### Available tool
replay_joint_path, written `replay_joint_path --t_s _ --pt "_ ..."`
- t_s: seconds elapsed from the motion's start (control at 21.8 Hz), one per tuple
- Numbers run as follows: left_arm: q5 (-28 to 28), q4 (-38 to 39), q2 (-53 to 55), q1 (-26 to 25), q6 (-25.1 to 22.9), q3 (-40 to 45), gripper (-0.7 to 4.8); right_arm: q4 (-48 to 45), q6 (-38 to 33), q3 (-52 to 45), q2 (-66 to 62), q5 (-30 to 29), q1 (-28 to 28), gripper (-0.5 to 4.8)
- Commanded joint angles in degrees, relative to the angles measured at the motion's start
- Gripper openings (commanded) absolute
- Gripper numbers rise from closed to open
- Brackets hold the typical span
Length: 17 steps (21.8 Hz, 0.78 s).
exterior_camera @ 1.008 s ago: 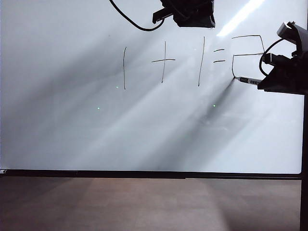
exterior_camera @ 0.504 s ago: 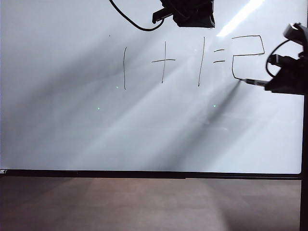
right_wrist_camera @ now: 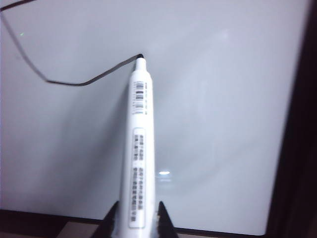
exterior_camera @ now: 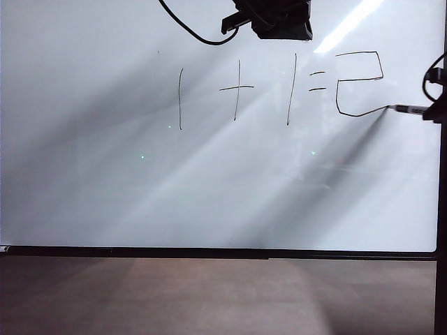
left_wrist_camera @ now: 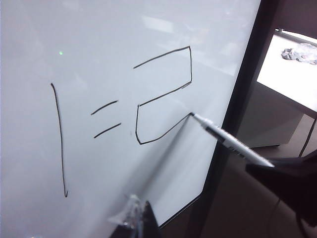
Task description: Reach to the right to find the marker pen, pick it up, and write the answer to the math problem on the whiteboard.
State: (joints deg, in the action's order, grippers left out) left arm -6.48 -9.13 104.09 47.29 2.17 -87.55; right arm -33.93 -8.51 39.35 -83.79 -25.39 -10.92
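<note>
The right gripper (exterior_camera: pixel 438 110) was cut off by the right edge of the exterior frame, so only a dark sliver showed. The small print on the slim white-barrelled marker pen (right_wrist_camera: pixel 139 163) was too blurred to read. The left gripper (left_wrist_camera: pixel 134 218) appeared only as blurred translucent tips at the lower edge of its frame, its opening unclear.

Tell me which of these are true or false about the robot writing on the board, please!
1. The right gripper holds the marker pen. True.
2. The pen tip is lifted well clear of the whiteboard. False: it touches the end of the 2's bottom stroke.
3. The math problem reads one plus one equals two. True.
4. The left gripper holds a second pen. False: it holds nothing that shows.
</note>
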Motion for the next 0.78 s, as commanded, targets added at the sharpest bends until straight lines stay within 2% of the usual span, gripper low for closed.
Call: replay_joint_path --t_s 0.05,0.5,0.78 --pt "0.1 -0.3 -0.2 0.1 -0.2 0.0 -0.04 -1.7 -0.9 0.4 0.5 0.1 -0.9 -0.06" --pt "0.1 -0.3 -0.2 0.1 -0.2 0.0 -0.04 -3.4 -3.6 -4.3 6.6 -0.2 -0.7 -0.06" --pt "0.1 -0.3 -0.2 0.1 -0.2 0.0 -0.04 -2.4 -6.4 -10.4 17.2 1.3 -0.7 -0.06"
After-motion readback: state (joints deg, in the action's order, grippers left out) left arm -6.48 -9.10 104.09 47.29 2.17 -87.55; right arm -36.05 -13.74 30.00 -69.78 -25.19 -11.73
